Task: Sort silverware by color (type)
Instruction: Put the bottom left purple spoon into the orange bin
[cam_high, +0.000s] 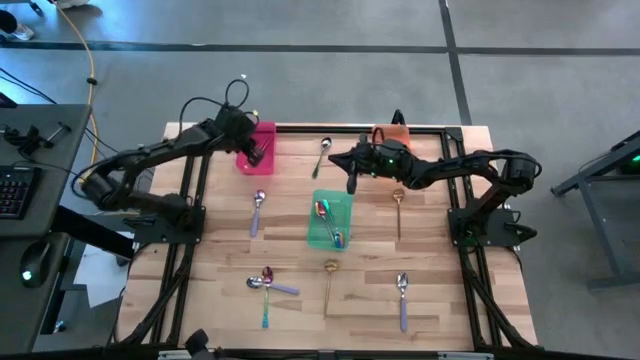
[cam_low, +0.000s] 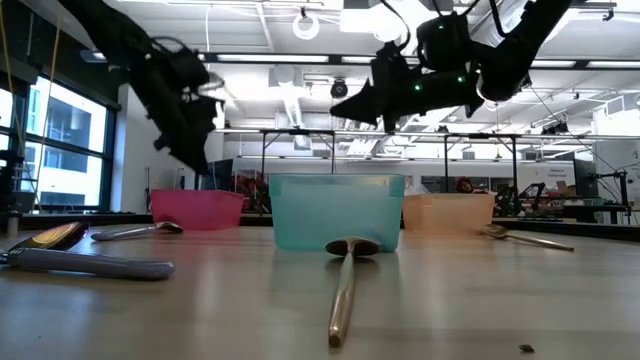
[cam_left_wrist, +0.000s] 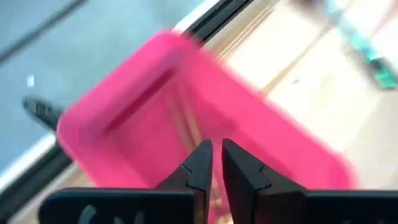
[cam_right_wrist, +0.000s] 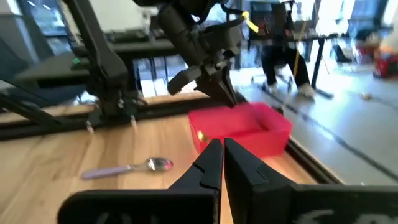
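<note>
Left gripper (cam_high: 257, 153): over the pink bin (cam_high: 252, 137) at the table's far left; fingers (cam_left_wrist: 200, 163) nearly together, only a narrow slit between them, nothing seen held.
Right gripper (cam_high: 352, 183): above the table between the green bin (cam_high: 322, 238) and the orange bin (cam_high: 397, 134); fingers (cam_right_wrist: 211, 158) fully shut, nothing seen held.
Green bin contents: two spoons (cam_high: 328, 222), one teal-handled, long axes roughly near-to-far.
Far-edge spoon (cam_high: 322, 155): silver, between pink and orange bins, long axis slightly tilted, bowl toward the far edge.
Purple-handled spoon (cam_high: 257, 212): left of the green bin, bowl toward the far side, handle toward the near edge.
Gold spoon, right (cam_high: 398, 210): just right of the green bin, axis near-to-far, bowl far.
Gold spoon, centre (cam_high: 329, 283): near side of the green bin, bowl far, handle toward the near edge.
Near-left cluster (cam_high: 268, 284): a purple-handled spoon lying crosswise and a teal-handled one crossing it.
Near-right spoon (cam_high: 402, 298): purple handle, bowl far.
Obstructions: the green bin stands directly beside the right gripper's position; both arms reach inward over the table's far half.
</note>
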